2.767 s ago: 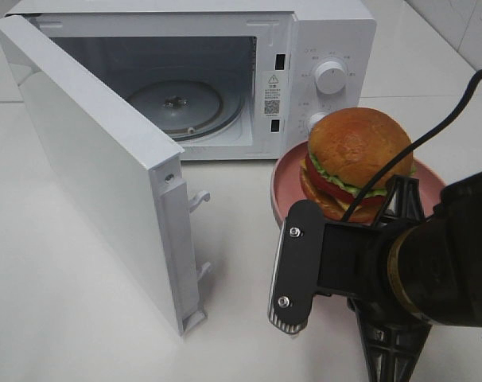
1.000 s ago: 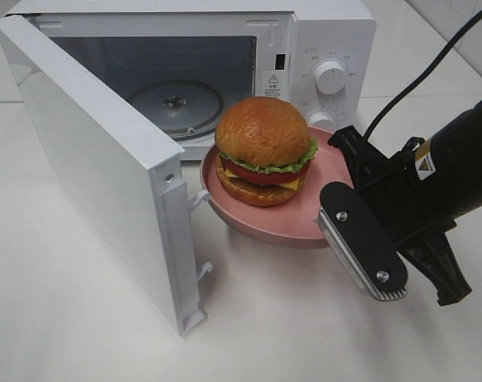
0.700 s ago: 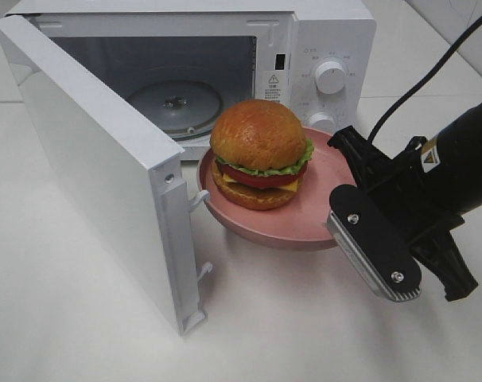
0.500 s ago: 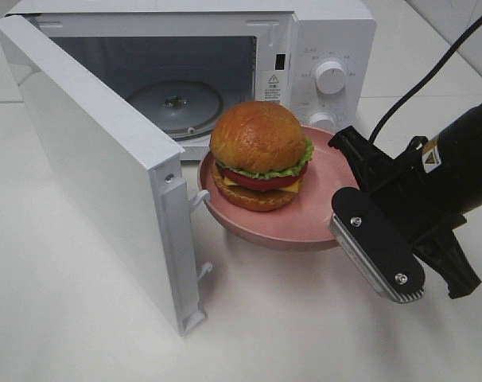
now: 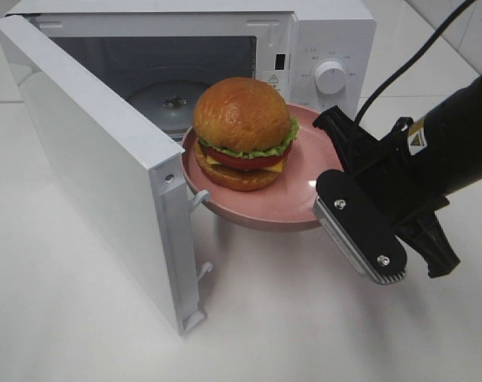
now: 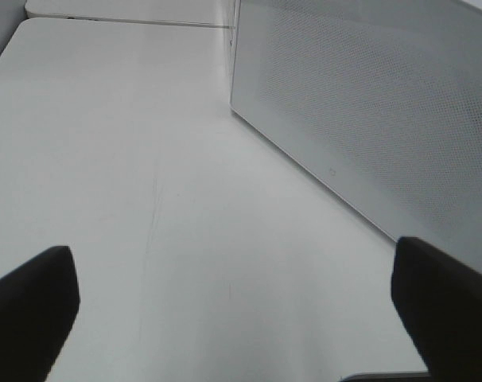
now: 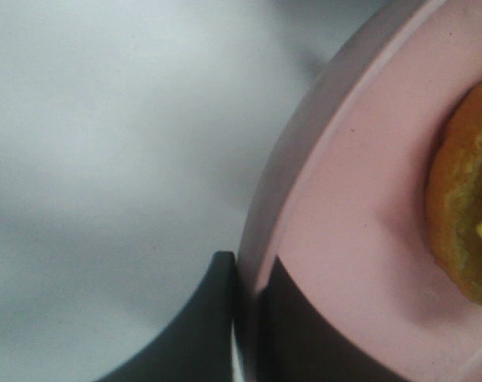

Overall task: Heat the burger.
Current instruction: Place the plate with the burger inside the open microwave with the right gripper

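- Presently, the right gripper (image 5: 327,163) (image 7: 245,318) has its two fingers pinched onto the rim of a pink plate (image 5: 281,203) (image 7: 360,183), one finger above the rim and one below.
- The plate hangs clear of the white table (image 5: 305,318), roughly level, held only at that one edge.
- The burger (image 5: 242,131) (image 7: 464,231) stands upright on the plate, out beyond the right fingertips, on the half of the plate away from them. It does not touch the fingers.
- The plate's far edge, opposite the fingers, sits at the mouth of the microwave (image 5: 328,40).
- The turntable (image 5: 157,99) lies farther in, past the burger from the fingers.
- The door (image 5: 90,159) stands wide open, across the plate from the right fingers and just beside its rim.
- The left gripper (image 6: 237,306) has its fingers spread wide apart with nothing between them, only bare table below.
- A white dotted panel, probably the door (image 6: 368,111), stands ahead of the left fingers, apart from them.
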{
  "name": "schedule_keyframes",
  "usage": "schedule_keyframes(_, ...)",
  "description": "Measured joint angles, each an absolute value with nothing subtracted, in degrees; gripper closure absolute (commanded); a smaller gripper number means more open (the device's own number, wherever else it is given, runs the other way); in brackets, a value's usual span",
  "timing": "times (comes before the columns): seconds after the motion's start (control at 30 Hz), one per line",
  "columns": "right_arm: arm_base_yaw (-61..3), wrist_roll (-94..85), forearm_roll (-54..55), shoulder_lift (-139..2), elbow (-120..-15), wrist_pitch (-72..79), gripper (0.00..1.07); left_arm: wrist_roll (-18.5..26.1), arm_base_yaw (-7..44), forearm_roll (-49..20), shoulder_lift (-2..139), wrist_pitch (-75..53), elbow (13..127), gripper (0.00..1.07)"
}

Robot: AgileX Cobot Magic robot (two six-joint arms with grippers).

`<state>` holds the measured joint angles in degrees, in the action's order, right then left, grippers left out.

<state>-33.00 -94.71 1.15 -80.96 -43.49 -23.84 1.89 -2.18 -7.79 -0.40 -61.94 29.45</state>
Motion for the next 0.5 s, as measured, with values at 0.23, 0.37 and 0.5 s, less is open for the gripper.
schedule_keyframes(0.23,-33.06,-94.60,1.15,-83.94,-45.66,-23.49,1.07,1.89,-2.18,-7.79,-0.40,-61.94,29.45,0.06)
schedule_keyframes(0.37,-34.32,-94.54,1.09,-85.77,-47.61,-23.43,1.07,1.89,-2.18,-7.79,-0.40,-61.94,29.45,0.06)
schedule_keyframes(0.5,-35.07,-94.31,1.15,-87.26,-49.16,-23.38,1.07,1.89,-2.18,-7.79,-0.40,-61.94,29.45,0.06)
